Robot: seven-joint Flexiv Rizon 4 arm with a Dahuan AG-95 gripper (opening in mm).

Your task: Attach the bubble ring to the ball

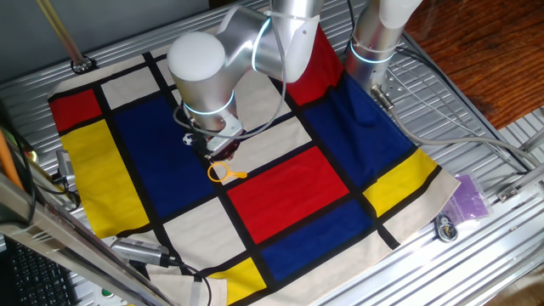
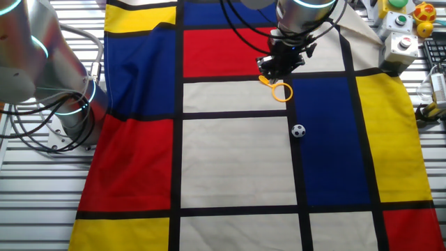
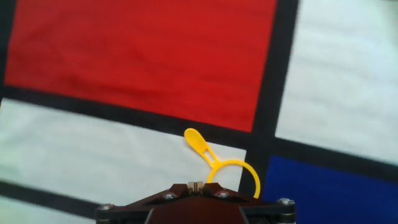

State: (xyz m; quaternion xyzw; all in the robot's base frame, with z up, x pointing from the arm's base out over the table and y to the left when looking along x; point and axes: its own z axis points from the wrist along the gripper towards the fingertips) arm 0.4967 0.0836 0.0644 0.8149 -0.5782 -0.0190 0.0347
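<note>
Coloured cloth (image 2: 237, 160) in red, blue, yellow and cream blocks, split by black bands, covers most of the slatted metal table (image 1: 476, 110) in front of you. Your silver arm (image 1: 229, 51) reaches over it from the far side in one fixed view, its wrist bent down toward the middle of the cloth. A second silver arm (image 2: 35, 56) stands at the cloth's edge in the other fixed view, with black cables looping beside it.

Your gripper (image 2: 279, 70) hangs low over the boundary between a cream block and a blue one. In the hand view you see the two fingertips (image 3: 195, 185) pressed together with no gap between them, and nothing is clamped there, so the pincer is closed and empty.

You find the bubble ring (image 2: 281, 91) lying flat on the cloth directly below the gripper. Its hoop (image 3: 235, 174) sits partly under the finger mount in the hand view, near a black band, and its handle (image 3: 200, 145) points away across the cream block toward the red one. The fingers do not touch the ring.

You see the ball (image 2: 298, 130) resting alone on the blue block, close to the black band, near the ring but clear of it and of the gripper.
</note>
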